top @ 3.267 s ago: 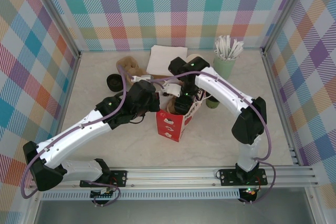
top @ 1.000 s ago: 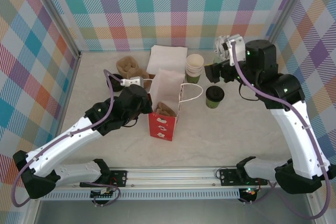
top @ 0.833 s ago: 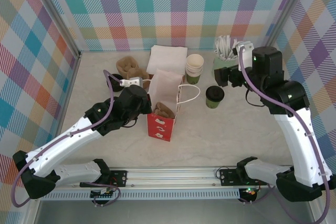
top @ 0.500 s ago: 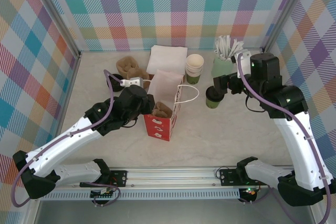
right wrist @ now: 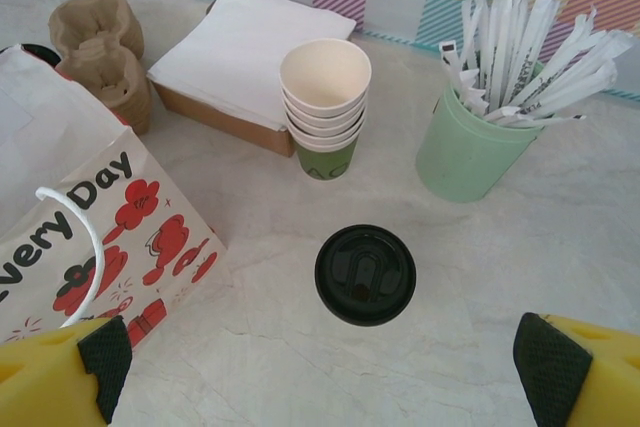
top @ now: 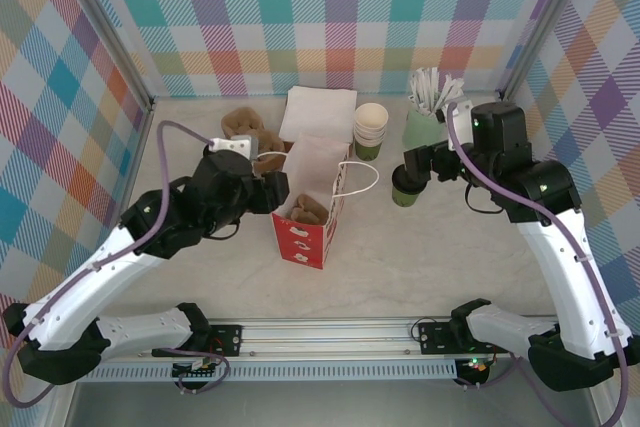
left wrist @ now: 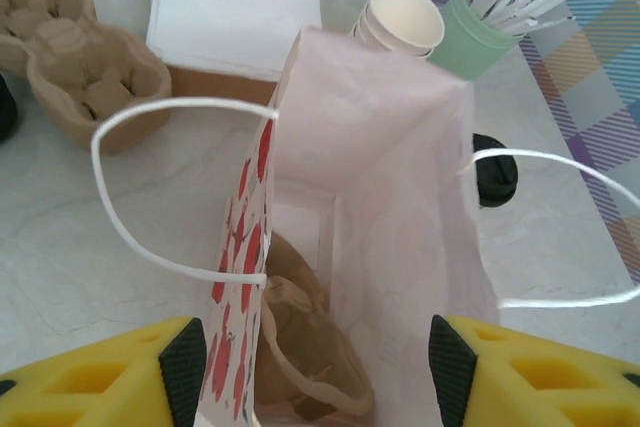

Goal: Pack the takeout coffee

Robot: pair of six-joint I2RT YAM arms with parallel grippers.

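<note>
While R pincer hangs open by takeout coffee, L pincer gapes open at bag.

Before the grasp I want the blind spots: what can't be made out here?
Cup: contents hidden by its lid, right wrist view.
Bag bottom: covered by a brown item and cut by the lower edge, left wrist view.
Black thing: cut off by the left edge, left wrist view.
</note>
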